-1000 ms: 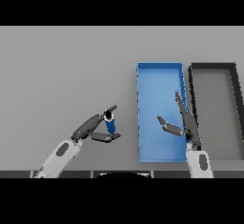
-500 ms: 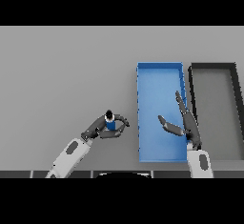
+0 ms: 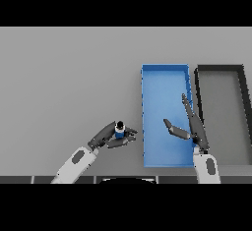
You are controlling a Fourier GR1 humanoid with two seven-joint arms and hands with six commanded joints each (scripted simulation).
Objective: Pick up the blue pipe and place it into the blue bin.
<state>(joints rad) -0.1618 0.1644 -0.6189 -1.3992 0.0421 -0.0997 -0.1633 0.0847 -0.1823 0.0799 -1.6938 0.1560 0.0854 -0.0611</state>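
L hand (image 3: 109,136) has fingers curled round the blue pipe (image 3: 119,131), just left of the blue bin (image 3: 165,77); grasp step looks done. Next: lift, carry right over bin wall, release. R hand (image 3: 189,127) hangs over bin w/ fingers straight, spread; dark bin (image 3: 221,69) far right.

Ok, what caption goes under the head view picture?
Left hand grips the blue pipe beside the blue bin; right hand waits open.
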